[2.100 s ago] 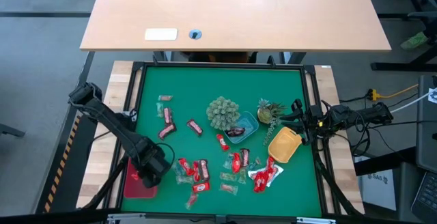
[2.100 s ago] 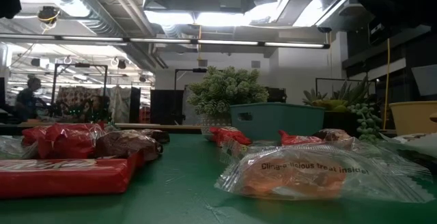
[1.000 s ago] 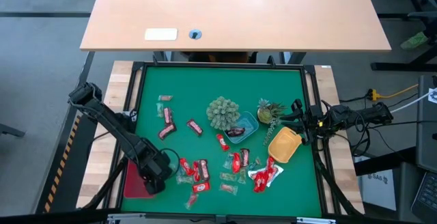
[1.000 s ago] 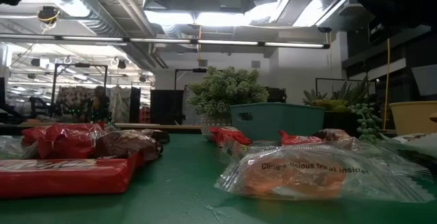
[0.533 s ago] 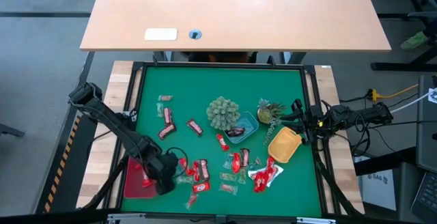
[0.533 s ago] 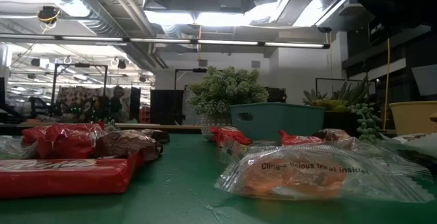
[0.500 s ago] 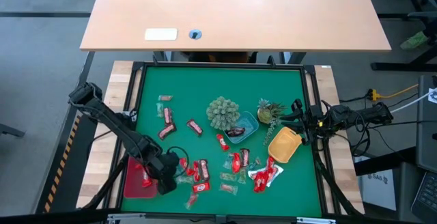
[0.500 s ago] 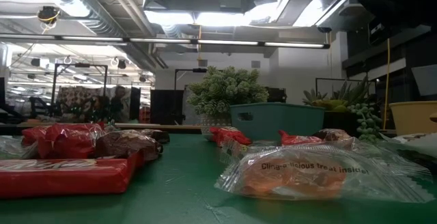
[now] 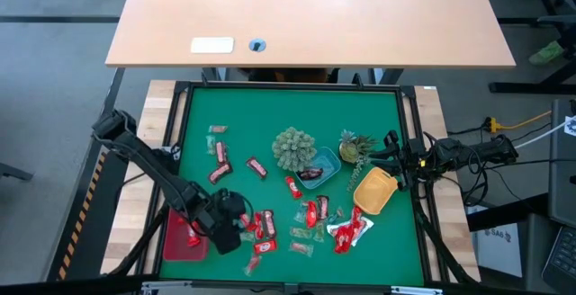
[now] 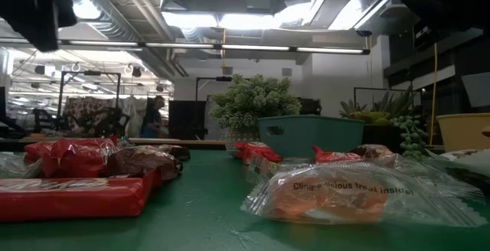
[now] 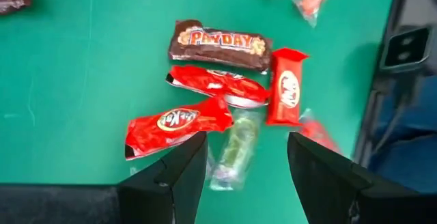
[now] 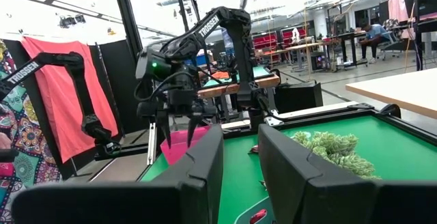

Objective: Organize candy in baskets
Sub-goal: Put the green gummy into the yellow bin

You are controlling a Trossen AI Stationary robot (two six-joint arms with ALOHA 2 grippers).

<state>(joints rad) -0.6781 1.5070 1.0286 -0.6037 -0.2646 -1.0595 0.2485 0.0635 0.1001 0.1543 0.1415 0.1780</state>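
My left gripper hangs open over the candy cluster near the table's front left, touching nothing. Between and past its fingers in the left wrist view lie a brown bar, red wrapped pieces and a greenish clear sweet. The red basket holds one red candy. The blue basket holds a dark piece. The yellow basket sits at the right. My right gripper waits at the right edge, open and holding nothing.
Two green spiky plant ornaments stand mid-table by the blue basket. More candy lies loose at the far left and near the front right. A raised black frame rims the green mat.
My left gripper has gone from above the red basket toward the table's right, to above the candy cluster, and its wrist has turned as it went. A red candy in the red basket has come into view behind it.
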